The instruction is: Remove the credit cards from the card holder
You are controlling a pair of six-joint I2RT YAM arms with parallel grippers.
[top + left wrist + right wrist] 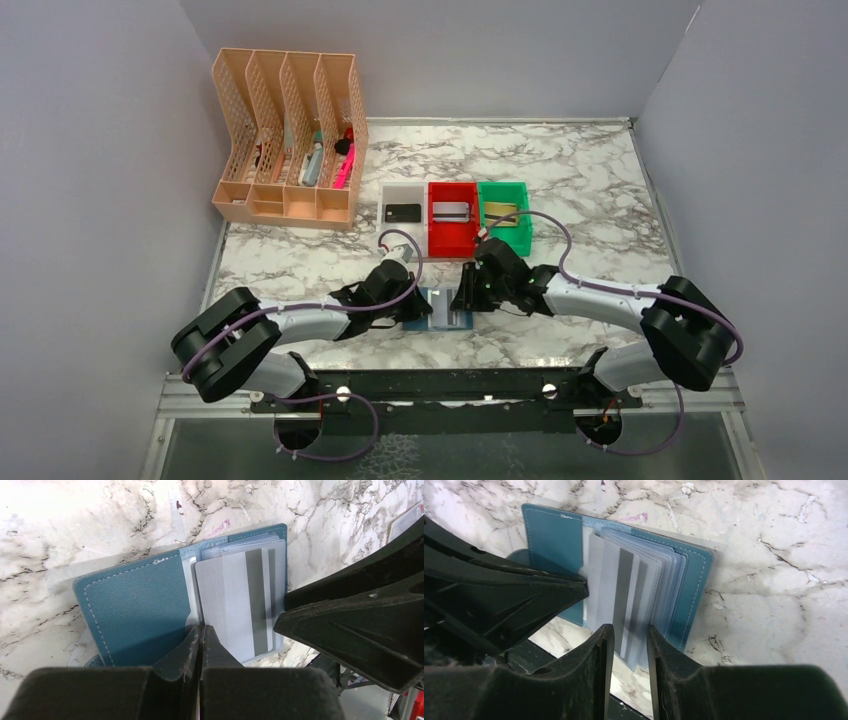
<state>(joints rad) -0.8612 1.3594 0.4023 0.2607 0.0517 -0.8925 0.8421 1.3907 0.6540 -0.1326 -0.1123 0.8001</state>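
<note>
The card holder (440,308) is a blue bifold wallet lying open on the marble near the front edge. A silver-grey credit card (235,605) with a darker stripe sticks partway out of its clear pockets (669,575). My left gripper (201,628) is shut, its tips pressing on the card holder (135,605) by the spine, next to the card's edge. My right gripper (630,630) is open, one finger on each side of the card's (616,590) near end, without gripping it. The two grippers (415,305) (468,298) meet over the wallet from left and right.
Behind the wallet stand a white bin (403,196) with a black card, a red bin (452,235) with a silver card and a green bin (515,238) with a gold card. A peach mesh file rack (290,140) stands at the back left. Grey walls enclose the table.
</note>
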